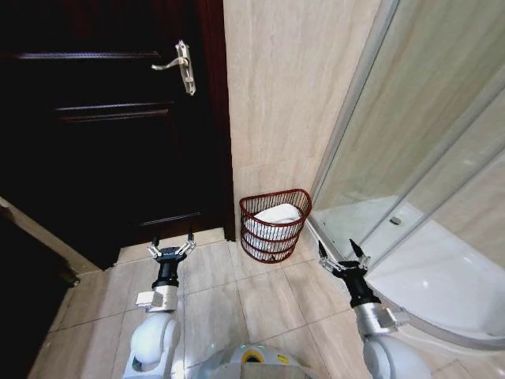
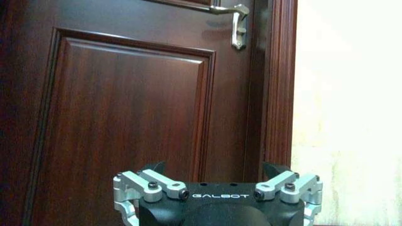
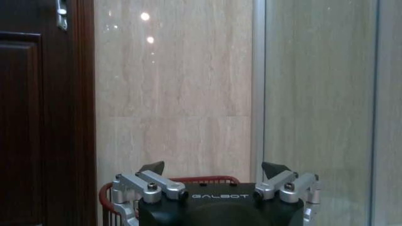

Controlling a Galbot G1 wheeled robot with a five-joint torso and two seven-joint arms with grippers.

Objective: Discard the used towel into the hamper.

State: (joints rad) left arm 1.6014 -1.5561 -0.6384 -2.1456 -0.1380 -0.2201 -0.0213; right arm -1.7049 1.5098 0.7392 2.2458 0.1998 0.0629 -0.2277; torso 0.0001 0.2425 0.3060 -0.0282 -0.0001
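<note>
While our 2 grippers, left and right, hang spread and empty, the towel sits heaped in the hamper, so we risk nudging it over.

Light is uneven in the head view: the beige wall and tiled floor ahead of both grippers are evenly lit, while the dark door beyond the left gripper sinks almost to black, its handle catching a bright highlight. Straight lines bow toward the edges, as with the glass shower screen beyond the right gripper. In the right wrist view, small round glare spots sit on the wall high above the gripper. In the left wrist view the wall washes out pale.
</note>
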